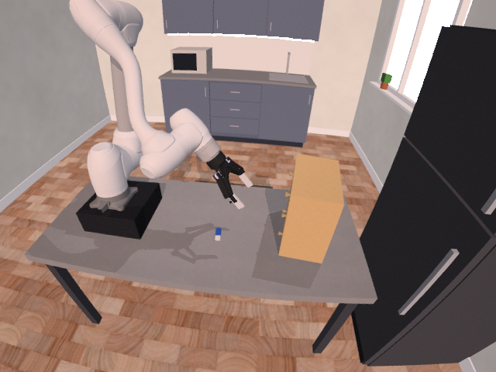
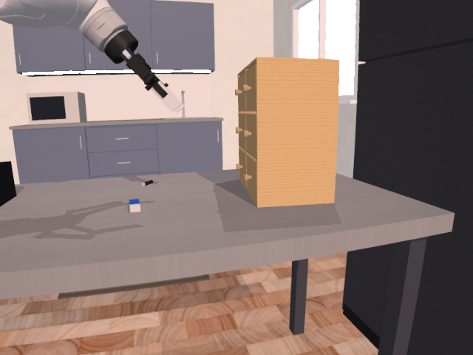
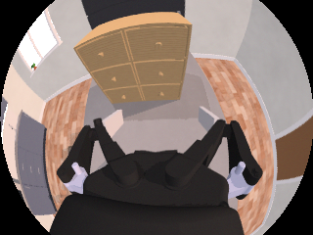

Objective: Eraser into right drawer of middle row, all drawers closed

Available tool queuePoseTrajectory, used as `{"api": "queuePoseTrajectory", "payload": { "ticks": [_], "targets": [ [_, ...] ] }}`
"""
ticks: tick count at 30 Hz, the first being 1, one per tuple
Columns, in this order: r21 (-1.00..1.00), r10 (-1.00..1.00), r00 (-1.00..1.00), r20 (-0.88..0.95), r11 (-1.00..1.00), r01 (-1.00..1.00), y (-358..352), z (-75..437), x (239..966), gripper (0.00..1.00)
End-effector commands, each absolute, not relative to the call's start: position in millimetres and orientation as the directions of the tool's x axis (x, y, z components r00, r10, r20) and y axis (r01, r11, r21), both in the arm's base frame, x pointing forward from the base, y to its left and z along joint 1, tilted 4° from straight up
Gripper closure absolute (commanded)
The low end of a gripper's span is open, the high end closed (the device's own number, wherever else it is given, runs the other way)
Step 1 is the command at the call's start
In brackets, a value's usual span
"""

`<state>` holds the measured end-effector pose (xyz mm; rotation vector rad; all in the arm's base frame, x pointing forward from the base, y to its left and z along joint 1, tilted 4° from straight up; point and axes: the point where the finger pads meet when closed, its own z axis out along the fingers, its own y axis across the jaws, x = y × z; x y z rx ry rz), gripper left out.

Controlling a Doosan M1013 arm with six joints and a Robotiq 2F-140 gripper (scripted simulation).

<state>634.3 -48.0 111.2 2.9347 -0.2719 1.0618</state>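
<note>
Gripper (image 1: 240, 194) is spread wide with nothing in it, hanging over the table (image 1: 192, 276) well short of the chest (image 1: 314, 210). One eraser (image 1: 218, 234) sits mid-table, far from every edge. Six drawers, all shut.

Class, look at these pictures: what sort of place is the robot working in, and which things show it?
Most likely a home kitchen. Behind the grey table stand a counter with a microwave and a sink, with wall cupboards above, and a tall black fridge stands to one side.
</note>
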Motion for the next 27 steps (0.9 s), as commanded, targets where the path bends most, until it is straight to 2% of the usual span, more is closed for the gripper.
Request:
{"api": "queuePoseTrajectory", "payload": {
  "ticks": [1, 27],
  "targets": [
    [-0.062, -0.158, 0.745, 0.648, -0.986, -0.155, -50.2, 109.2, 634.1, 0.00],
    [-0.070, -0.156, 0.718, 0.678, -0.986, -0.149, -47.5, 105.8, 637.7, 0.00]
  ]
}}
